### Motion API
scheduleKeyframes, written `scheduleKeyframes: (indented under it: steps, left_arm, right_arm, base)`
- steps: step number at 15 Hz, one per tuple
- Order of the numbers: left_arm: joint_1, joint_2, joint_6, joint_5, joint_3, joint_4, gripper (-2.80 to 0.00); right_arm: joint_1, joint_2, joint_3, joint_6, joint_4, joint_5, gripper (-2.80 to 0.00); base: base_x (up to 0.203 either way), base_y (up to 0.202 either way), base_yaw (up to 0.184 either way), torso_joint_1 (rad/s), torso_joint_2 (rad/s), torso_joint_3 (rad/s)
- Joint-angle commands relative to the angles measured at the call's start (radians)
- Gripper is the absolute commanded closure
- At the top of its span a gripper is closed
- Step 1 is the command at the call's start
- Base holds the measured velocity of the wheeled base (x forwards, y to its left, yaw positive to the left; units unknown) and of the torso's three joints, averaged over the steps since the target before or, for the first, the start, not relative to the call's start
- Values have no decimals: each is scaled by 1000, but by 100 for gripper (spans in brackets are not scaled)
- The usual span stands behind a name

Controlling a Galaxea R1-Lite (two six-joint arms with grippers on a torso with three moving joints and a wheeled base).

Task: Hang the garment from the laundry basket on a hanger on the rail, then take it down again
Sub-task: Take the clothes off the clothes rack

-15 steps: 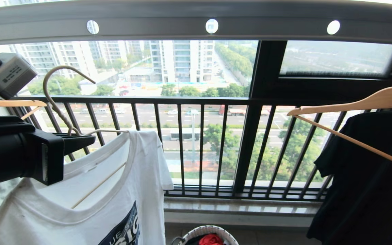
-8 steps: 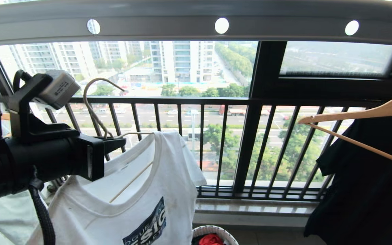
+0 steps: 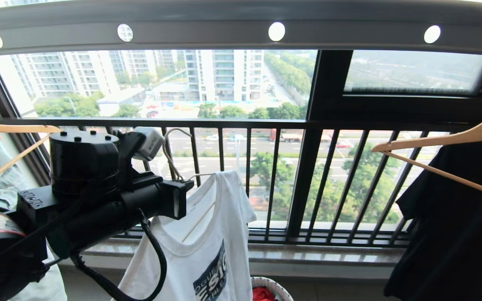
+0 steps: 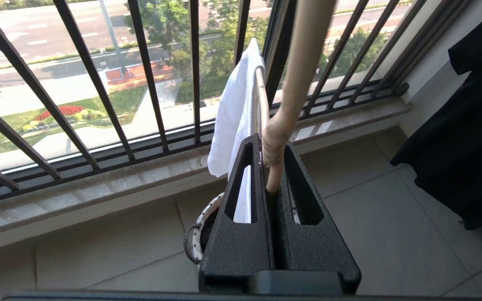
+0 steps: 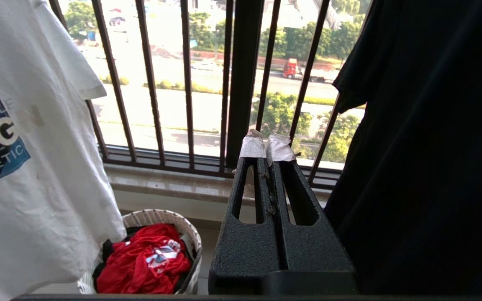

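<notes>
We have the white T-shirt (image 3: 207, 246) draped on the cream wire hanger (image 3: 173, 156), hanging in the air well below the grey rail (image 3: 241, 31) and in front of the black balcony railing (image 3: 266, 123). Our left gripper (image 4: 272, 167) is clamped tight on the hanger's twisted neck. Below sits the laundry basket (image 5: 161, 219) with a red cloth (image 5: 144, 261) inside. Our right gripper (image 5: 267, 150) is pressed shut on nothing, beside the black shirt (image 3: 458, 217) on its wooden hanger (image 3: 446, 140).

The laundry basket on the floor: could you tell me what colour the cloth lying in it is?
Red cloth, clearest in the right wrist view.
</notes>
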Motion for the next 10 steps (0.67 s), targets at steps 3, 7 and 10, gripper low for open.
scheduleKeyframes:
  steps: [3,7,10]
  left_arm:
    - [-5,120,-71,-1,43,-213,0]
    - [-19,119,-73,-1,44,-213,0]
    - [-22,116,-73,-1,43,-213,0]
  right_arm:
    - [-1,1,0,-40,1,10,0]
    - [0,14,-101,-43,42,37,0]
    - [2,166,-226,-34,99,64,0]
  base:
    - [0,0,0,0,0,0]
    - [0,0,0,0,0,0]
    - [0,0,0,0,0,0]
